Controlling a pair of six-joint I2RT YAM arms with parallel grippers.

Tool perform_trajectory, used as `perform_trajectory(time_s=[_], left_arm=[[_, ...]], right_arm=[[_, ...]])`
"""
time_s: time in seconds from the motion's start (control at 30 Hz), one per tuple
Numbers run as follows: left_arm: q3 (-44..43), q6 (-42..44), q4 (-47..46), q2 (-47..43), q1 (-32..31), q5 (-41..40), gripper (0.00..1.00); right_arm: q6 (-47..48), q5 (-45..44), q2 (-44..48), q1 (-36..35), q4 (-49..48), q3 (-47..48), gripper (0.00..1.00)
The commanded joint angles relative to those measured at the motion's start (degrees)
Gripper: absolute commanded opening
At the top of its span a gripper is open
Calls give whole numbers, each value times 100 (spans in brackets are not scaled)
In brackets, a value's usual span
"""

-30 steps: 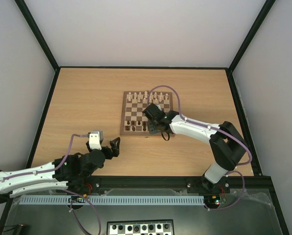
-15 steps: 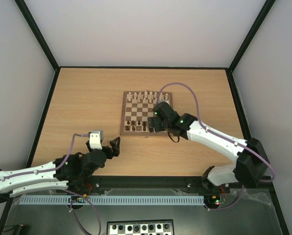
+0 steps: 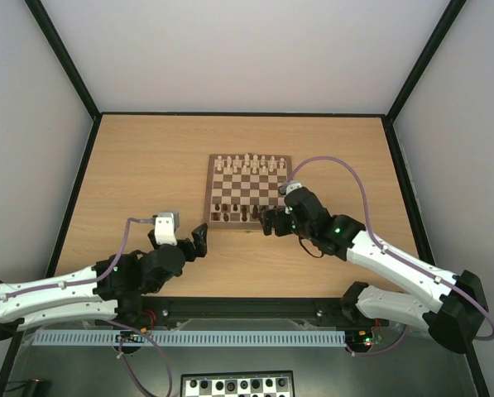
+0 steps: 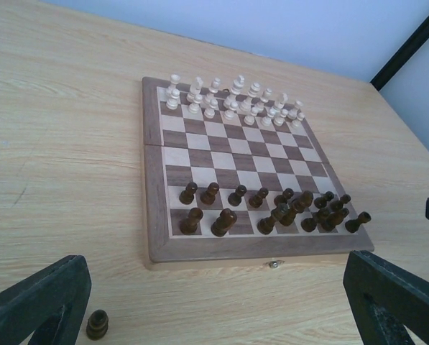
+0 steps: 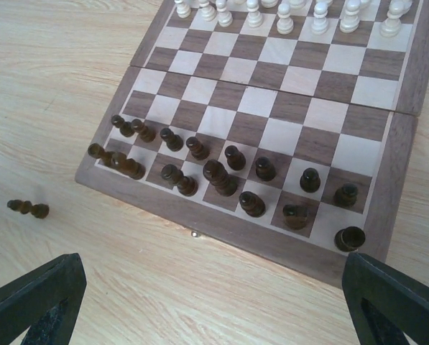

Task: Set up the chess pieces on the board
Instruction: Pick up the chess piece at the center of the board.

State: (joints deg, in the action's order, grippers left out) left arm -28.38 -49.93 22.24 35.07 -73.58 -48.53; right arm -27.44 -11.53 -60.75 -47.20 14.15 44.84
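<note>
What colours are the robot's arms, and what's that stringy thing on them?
The left arm and right arm have white shells and chunky black joints. The left gripper and right gripper are black, with two fingers. A thin purple cable loops along each arm.

Table (image 3: 147, 165): light wood-grain top, bordered by a black frame (image 3: 64, 62) with white walls behind. Pale cream chessmen (image 3: 251, 163): upright, in two close rows toward the far side. Slotted grey strip (image 3: 189, 338): runs along the near edge. Black-and-white checkered board (image 3: 238, 385): lies below the strip, partly cut off, carrying a row of dark round pieces
</note>
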Motion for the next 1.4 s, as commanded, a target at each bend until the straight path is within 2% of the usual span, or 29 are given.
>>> perform_trajectory(time_s=[0.0, 0.23, 0.6, 0.97, 1.07, 1.23, 1.37], left_arm=[[-228, 33, 34, 270, 30, -42, 100], [-436, 47, -89, 638, 31, 28, 100], [-306, 145, -277, 661, 111, -58, 100], [-117, 466, -710, 814, 854, 554, 100], [-75, 365, -580, 699, 983, 615, 99], [-28, -170, 140, 400, 1324, 486, 99], [265, -194, 131, 38, 1705, 821, 99]], right_arm=[[-42, 268, 334, 25, -92, -215, 99], [-55, 636, 524, 26, 42, -204, 99], [-51, 845, 533, 21, 179, -190, 99], [-44, 1122, 404, 27, 50, -278, 98], [-57, 1250, 390, 22, -14, -287, 99], [-139, 1721, 202, -9, -226, -248, 100], [-215, 1799, -32, -339, -277, -115, 96]])
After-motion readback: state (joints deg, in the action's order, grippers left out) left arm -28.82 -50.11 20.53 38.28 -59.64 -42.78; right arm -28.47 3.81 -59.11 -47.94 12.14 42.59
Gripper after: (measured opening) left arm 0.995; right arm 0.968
